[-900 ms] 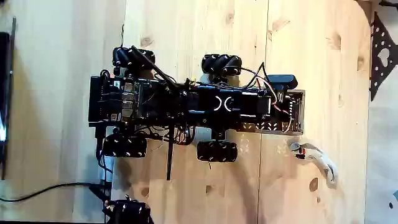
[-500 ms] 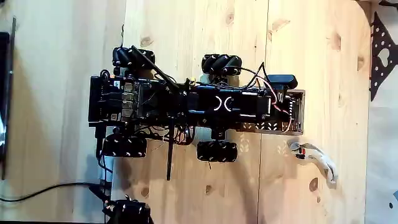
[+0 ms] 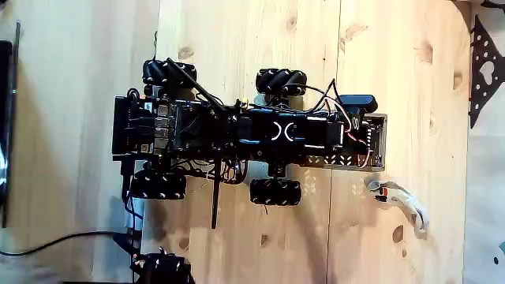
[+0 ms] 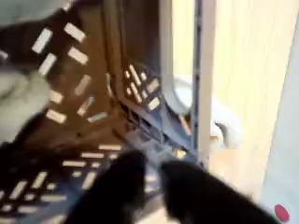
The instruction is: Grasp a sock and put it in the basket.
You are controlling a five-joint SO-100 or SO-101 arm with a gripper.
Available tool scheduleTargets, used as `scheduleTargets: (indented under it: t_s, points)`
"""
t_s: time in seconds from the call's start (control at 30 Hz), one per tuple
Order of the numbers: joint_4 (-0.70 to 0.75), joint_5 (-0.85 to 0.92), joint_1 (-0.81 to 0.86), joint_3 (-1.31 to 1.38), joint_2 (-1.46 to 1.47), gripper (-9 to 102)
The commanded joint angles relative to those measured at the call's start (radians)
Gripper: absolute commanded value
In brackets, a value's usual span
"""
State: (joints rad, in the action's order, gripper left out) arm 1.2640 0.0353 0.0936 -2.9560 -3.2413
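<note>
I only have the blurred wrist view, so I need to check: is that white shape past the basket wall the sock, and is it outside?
Observer: Yes. In the fixed view the sock lies on the wooden table, outside the basket.
Operator: Which end is nearest the basket?
Observer: The end with the red-orange mark. The rest curves away toward the lower right of the fixed view.
</note>
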Motion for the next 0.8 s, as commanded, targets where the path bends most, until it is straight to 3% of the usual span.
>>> scheduleTargets:
  t_s: [0.0,0.77]
  points:
    - [0.135,0.002,0.009,-0.008,-0.006,0]
    - [0.135,-0.017,-0.052,-0.008,-0.006,0]
